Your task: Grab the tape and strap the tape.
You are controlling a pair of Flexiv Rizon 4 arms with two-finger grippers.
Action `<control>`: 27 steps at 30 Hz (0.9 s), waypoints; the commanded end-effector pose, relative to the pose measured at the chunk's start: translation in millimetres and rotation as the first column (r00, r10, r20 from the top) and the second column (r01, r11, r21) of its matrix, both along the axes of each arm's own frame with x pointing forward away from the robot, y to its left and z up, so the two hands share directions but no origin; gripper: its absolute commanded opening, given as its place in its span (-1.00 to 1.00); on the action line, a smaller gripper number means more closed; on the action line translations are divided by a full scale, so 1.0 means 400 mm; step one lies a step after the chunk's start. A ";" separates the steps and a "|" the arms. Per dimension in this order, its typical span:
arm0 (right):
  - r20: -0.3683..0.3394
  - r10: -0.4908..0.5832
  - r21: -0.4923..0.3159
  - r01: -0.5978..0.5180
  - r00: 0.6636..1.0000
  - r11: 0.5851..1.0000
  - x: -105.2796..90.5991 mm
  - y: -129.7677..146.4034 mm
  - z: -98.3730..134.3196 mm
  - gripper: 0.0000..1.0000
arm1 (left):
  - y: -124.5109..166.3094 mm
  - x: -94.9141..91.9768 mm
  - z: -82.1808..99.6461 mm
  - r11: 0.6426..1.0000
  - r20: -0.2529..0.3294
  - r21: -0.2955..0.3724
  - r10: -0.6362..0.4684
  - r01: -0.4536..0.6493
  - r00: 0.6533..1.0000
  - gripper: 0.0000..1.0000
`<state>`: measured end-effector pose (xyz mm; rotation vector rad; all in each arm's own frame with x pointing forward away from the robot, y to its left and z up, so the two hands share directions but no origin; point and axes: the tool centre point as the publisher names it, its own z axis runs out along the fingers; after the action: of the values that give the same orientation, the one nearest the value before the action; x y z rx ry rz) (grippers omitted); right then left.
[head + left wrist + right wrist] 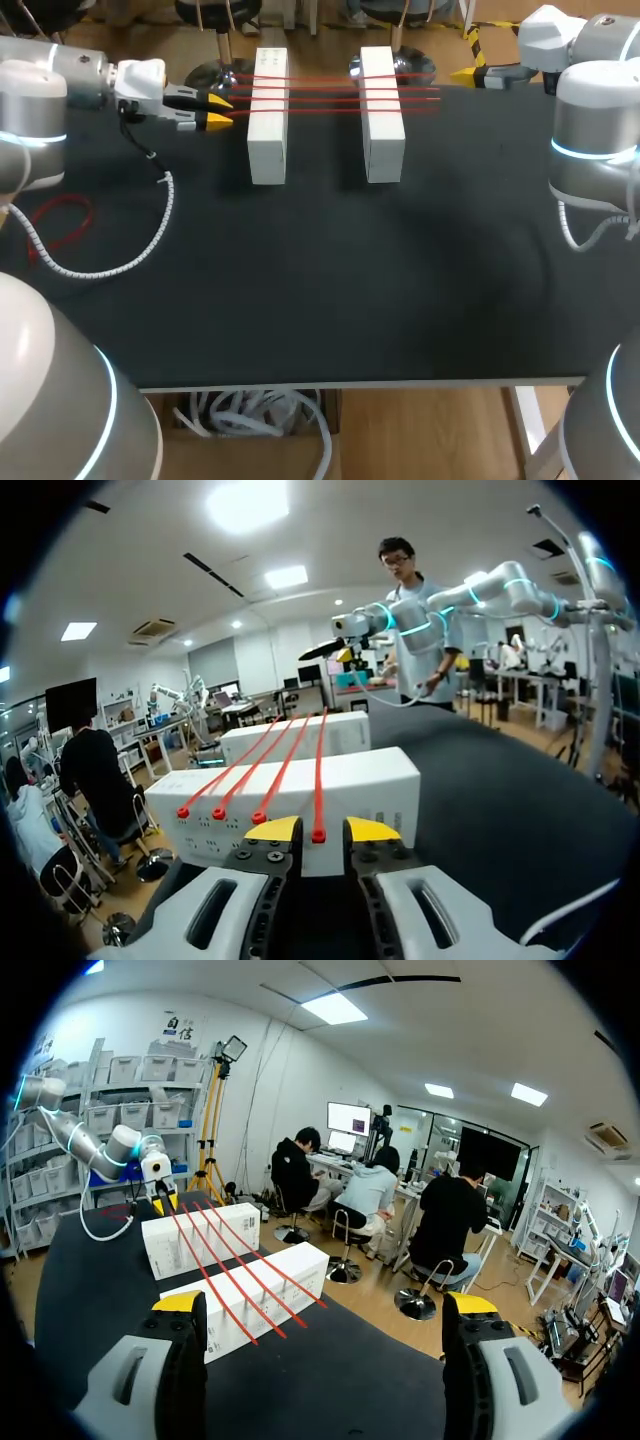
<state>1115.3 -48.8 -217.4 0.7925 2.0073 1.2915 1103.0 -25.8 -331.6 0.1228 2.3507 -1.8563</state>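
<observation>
step: grabbing | my left gripper [320,830] is hanging unclenched, tips flanking the end of one red tape [321,780], not pinching | four red tapes are lying across two white boxes [268,130] | my right gripper [325,1304] is hanging wide open, well apart | next, I reckon: squeezing squarely on that end

Tapes [325,97] across left block [268,140] and right block [383,140], far table [320,300] side; left gripper [222,110] just left, perhaps touching tape ends.

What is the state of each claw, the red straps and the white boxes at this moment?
Left claw: open, one strap end between its tips.
Right claw: wide open, empty.
Red straps: four, lying straight across both boxes.
White boxes: two, parallel, apart.
</observation>
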 end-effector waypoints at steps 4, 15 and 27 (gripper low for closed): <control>-0.002 0.001 -0.001 -0.001 1.000 1.000 -0.002 -0.001 0.001 1.00 | 0.000 0.006 -0.007 1.000 0.002 -0.005 -0.007 0.007 1.000 -1.00; -0.002 0.001 -0.001 -0.001 1.000 1.000 -0.002 -0.001 0.001 1.00 | -0.010 -0.012 0.021 0.999 0.009 -0.023 -0.035 0.035 0.999 -1.00; -0.002 0.001 -0.001 -0.001 1.000 1.000 -0.002 -0.001 0.001 1.00 | -0.070 -0.048 0.131 0.982 0.045 -0.180 -0.044 0.052 0.998 -1.00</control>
<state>1115.3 -48.8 -217.4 0.7924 2.0073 1.2916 1086.4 -49.1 -282.2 0.1971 2.1648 -2.0677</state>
